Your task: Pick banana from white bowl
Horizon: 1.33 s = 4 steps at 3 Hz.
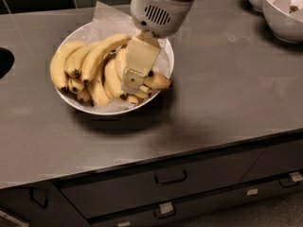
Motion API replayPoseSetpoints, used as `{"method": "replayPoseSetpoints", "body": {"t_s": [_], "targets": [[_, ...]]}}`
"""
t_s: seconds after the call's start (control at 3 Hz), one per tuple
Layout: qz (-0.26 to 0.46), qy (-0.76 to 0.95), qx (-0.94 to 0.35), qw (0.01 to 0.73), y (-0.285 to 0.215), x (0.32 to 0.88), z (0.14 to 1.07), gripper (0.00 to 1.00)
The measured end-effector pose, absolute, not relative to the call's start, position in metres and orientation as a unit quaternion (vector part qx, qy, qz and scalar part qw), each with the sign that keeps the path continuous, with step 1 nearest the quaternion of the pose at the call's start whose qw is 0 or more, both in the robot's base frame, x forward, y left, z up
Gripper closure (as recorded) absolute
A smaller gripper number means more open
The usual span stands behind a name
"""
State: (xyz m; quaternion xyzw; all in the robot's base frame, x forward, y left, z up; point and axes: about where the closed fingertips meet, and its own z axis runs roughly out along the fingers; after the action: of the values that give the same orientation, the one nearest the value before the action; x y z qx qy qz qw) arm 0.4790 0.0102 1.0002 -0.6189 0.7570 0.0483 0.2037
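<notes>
Noted gripper (134, 85) above the right half of the white bowl (102, 111), upper centre of frame, tip toward the bananas (94, 60) and near a short banana (158, 82) pointing toward the right rim. Unable to tell from this angle whether closed on that fruit, merely pressed beside it or not yet touching it. Confirmed all fruit inside the bowl, heaped on crinkled paper (106, 15), with nothing lifted clear. Judged first hazard: possible joining at the stems among several bananas, too crowded to confirm; would drag neighbours up with any lift and spill them onto the counter (227, 89). Second: risk of closing toward one end of the short banana rather than its middle; expect pivoting and slipping out under its own weight. Third: loading at the right side of a shallow bowl; could tilt it or skid it across the smooth counter toward the front edge above the drawers (170, 178). Fourth: loose paper liable to catch on the gripper and rise with it, upsetting the heap. Also flagged soft ripe skin, easily bruised by hard squeezing. Recommend slow vertical lift, checking for a single fruit before clearing the rim.
</notes>
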Motion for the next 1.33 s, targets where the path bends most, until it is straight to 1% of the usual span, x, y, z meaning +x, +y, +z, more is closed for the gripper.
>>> {"method": "replayPoseSetpoints", "body": {"t_s": [0.33, 0.67, 1.0, 1.33], "targets": [[0.036, 0.762, -0.617, 0.194, 0.014, 0.480, 0.996, 0.17], [0.020, 0.772, -0.608, 0.184, 0.011, 0.486, 0.990, 0.19], [0.011, 0.780, -0.602, 0.171, 0.012, 0.494, 0.984, 0.27], [0.004, 0.787, -0.594, 0.165, 0.011, 0.498, 0.980, 0.31]]}}
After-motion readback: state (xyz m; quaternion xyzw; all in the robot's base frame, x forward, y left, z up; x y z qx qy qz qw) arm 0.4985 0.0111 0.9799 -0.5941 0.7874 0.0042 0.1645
